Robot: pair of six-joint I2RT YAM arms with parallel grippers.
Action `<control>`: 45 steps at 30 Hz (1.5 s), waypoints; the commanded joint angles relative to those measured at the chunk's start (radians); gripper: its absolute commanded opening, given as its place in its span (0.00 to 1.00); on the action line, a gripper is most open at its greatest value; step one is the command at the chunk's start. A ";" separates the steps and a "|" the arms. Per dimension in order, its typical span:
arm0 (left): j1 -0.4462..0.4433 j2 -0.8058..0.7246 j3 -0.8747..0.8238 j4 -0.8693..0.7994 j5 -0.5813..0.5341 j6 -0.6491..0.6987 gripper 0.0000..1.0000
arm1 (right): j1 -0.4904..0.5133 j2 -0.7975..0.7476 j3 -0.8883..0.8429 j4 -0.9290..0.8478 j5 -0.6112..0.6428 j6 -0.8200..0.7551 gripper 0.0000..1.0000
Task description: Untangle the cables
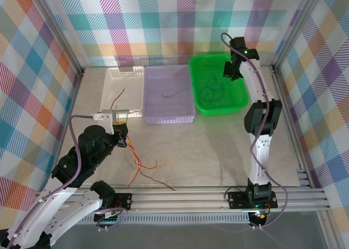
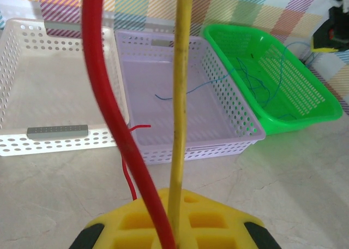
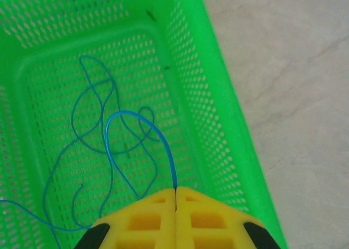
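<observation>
My left gripper (image 1: pixel 121 133) hovers above the table in front of the baskets, shut on a red cable (image 2: pixel 103 112) and a yellow cable (image 2: pixel 180 96). The two run up past its yellow fingertips (image 2: pixel 218 216). A loose tangle of red, orange and yellow cables (image 1: pixel 140 164) trails from it onto the table. My right gripper (image 3: pixel 175 191) is over the green basket (image 3: pixel 229 129), shut on a blue cable (image 3: pixel 163 140) that loops up from more blue cables (image 3: pixel 87 129) lying on the basket's floor. One blue cable (image 1: pixel 173 92) lies in the lilac basket (image 1: pixel 185 115).
A white basket (image 1: pixel 112 74) stands at the left of the row with a grey bar (image 2: pixel 57 131) against its front wall. Aluminium frame posts and checked walls close in the table. Open tabletop lies between the arms.
</observation>
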 commanded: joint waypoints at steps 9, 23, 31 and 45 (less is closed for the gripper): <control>0.010 0.021 0.006 0.025 0.003 0.023 0.00 | 0.023 -0.057 -0.080 0.018 -0.055 0.021 0.43; 0.010 0.011 0.006 0.022 0.001 0.025 0.00 | 0.348 -0.107 -0.041 0.113 0.012 -0.255 0.62; 0.011 0.003 0.008 0.022 0.004 0.027 0.00 | 0.479 -0.034 -0.056 0.172 0.123 -0.472 0.66; 0.010 -0.007 0.008 0.021 0.008 0.028 0.00 | 0.564 0.058 -0.178 0.439 0.417 -0.771 0.71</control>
